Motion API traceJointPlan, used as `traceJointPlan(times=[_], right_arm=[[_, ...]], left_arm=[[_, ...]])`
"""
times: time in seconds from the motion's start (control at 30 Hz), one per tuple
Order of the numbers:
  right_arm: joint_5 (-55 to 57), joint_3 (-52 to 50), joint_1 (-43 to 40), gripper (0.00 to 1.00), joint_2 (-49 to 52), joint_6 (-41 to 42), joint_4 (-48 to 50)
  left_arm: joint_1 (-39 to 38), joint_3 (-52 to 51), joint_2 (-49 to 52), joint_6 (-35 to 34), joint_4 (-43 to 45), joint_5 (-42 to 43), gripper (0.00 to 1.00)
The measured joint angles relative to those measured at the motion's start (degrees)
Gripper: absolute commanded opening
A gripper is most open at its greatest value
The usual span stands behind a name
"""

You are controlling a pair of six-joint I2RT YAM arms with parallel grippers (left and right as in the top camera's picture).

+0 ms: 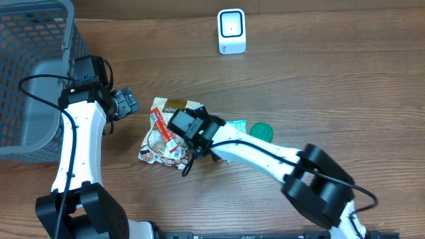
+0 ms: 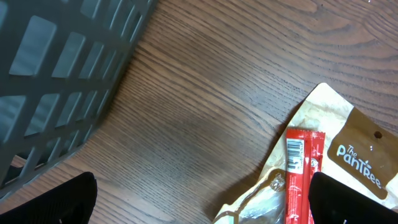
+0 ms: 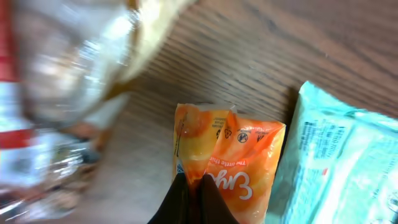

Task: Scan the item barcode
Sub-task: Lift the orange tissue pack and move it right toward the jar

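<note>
Overhead: the scanner (image 1: 232, 32) stands at the far edge of the desk (image 1: 332, 79), well apart from both arms. The left gripper (image 1: 125, 103) is just beside the basket (image 1: 33, 66). The right gripper (image 1: 192, 136) is down at the edge of a snack bag (image 1: 163, 136), with a teal packet (image 1: 238, 125) and a green disc (image 1: 261, 131) near.

Left wrist: its jaws are spread wide over the desk and the bag's corner.

Right wrist: its jaws are pressed together, pinching the near edge of an orange packet (image 3: 230, 155) that is held just above the desk between the blurred bag and the teal packet.
</note>
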Motion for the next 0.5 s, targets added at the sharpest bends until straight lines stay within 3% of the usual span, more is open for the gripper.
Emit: traceJointPlan(times=[0.33, 0.5], right_arm=[[-21.51, -0.37, -9.66, 0.03, -4.83, 2.16, 4.52], [-33.68, -6.97, -15.15, 0.04, -4.83, 3.69, 15.56]], left_arm=[[0.00, 0.00, 0.00, 0.00, 0.00, 0.00, 1.00], [0.00, 0.00, 0.00, 0.00, 0.00, 0.02, 1.00]])
